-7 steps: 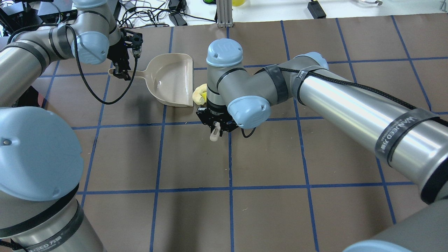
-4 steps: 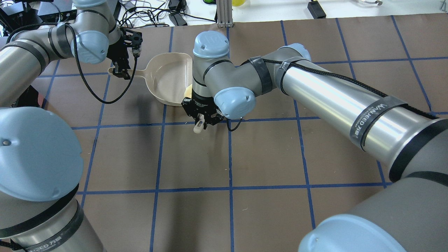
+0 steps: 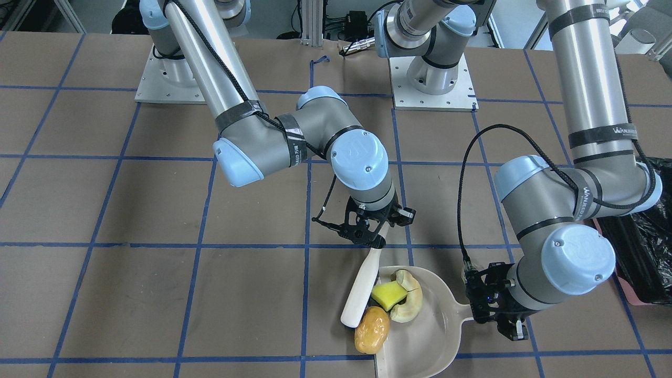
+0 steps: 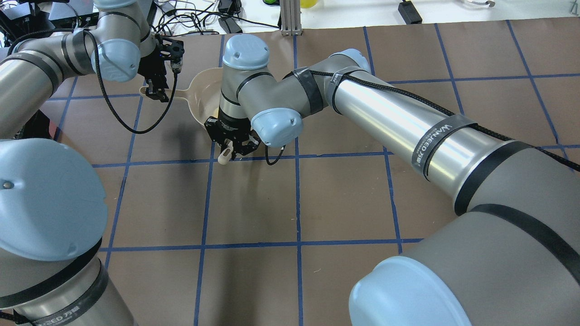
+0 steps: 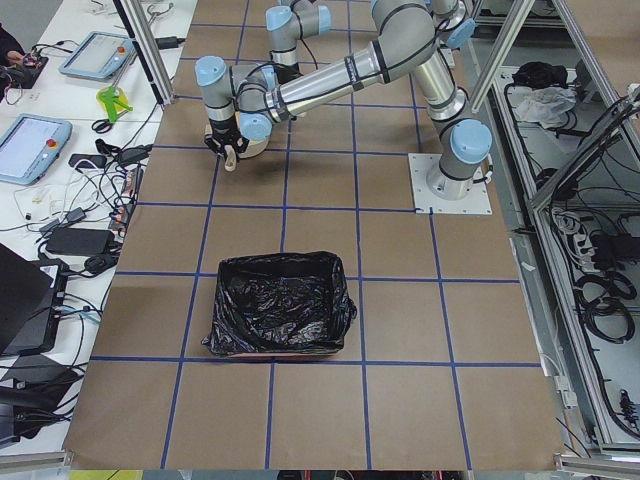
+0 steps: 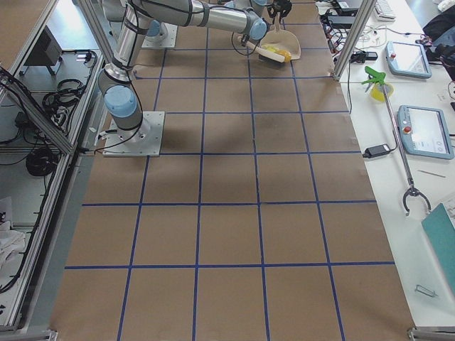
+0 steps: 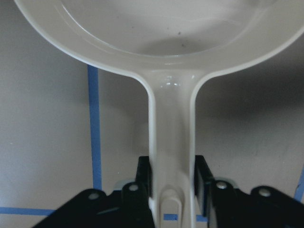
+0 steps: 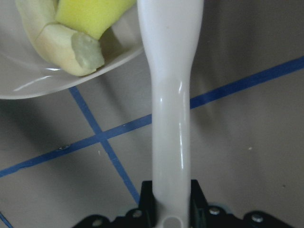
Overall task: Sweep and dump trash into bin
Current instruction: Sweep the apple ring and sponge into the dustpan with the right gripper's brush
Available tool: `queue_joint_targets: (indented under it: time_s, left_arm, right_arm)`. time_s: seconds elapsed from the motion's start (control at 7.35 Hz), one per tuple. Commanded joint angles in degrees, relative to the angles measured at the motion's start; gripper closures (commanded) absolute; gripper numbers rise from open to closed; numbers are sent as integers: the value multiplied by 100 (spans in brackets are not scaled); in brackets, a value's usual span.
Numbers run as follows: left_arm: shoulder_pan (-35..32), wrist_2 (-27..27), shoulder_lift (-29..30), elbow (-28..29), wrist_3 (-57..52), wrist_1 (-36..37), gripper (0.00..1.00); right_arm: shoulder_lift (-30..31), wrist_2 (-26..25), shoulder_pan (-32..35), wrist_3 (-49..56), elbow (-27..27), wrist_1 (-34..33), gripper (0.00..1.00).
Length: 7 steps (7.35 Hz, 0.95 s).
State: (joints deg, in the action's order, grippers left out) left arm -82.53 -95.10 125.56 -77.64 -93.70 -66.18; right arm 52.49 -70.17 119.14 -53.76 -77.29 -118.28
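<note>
My left gripper (image 3: 496, 311) is shut on the handle of a beige dustpan (image 3: 436, 336), whose handle is held up off the table; its wrist view shows the handle (image 7: 172, 142) between the fingers. My right gripper (image 3: 370, 233) is shut on a white sweeper stick (image 3: 362, 286) whose blade stands at the pan's mouth. The yellow sponge (image 3: 388, 295) and the cream crescent slice (image 3: 410, 302) lie inside the pan. The golden-brown potato lump (image 3: 372, 329) sits at the pan's lip beside the blade tip. The pink bin with its black bag (image 5: 280, 300) stands far off on the robot's left.
The bin's black bag (image 3: 646, 252) shows at the right edge of the front view, behind my left arm. The brown table has a blue tape grid. Cables and tablets lie beyond the table's far edge (image 4: 217, 20).
My right arm has swept left with the stick, pushing the trash to and into the dustpan's mouth. The left gripper and dustpan have stayed put.
</note>
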Motion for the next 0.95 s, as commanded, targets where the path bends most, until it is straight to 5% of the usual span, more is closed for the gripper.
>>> queue_joint_targets:
  time_s: [0.0, 0.41, 0.82]
  left_arm:
    - [0, 1, -13, 3, 1, 0, 87]
    - [0, 9, -14, 20, 1, 0, 87]
    - [0, 18, -22, 21, -8, 0, 88]
  right_arm:
    - [-160, 213, 135, -249, 91, -396, 100]
    - [-169, 216, 249, -338, 223, -539, 100]
    - [400, -31, 241, -425, 170, 416, 100]
